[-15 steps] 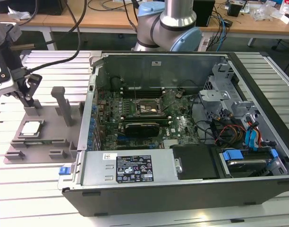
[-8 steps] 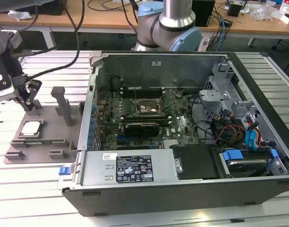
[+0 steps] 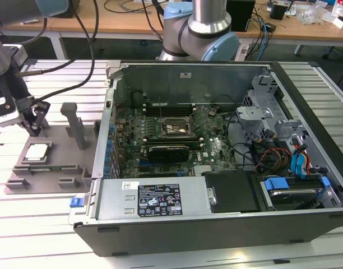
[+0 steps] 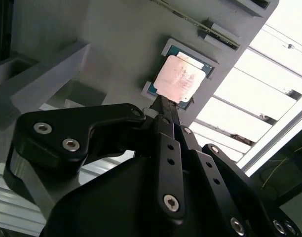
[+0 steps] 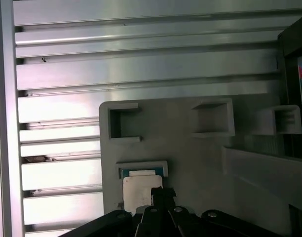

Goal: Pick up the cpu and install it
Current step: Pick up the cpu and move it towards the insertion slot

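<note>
One cpu lies flat in its recess on the gray fixture plate, on the slatted bench at the exterior view's left, well apart from the open computer case. In the second wrist view its pale metal top has a thin green rim. My claw hangs just beside its edge, fingers pinched together on nothing. I judge the pick not yet made; gripping calls for spread fingers straddling the chip.
</note>
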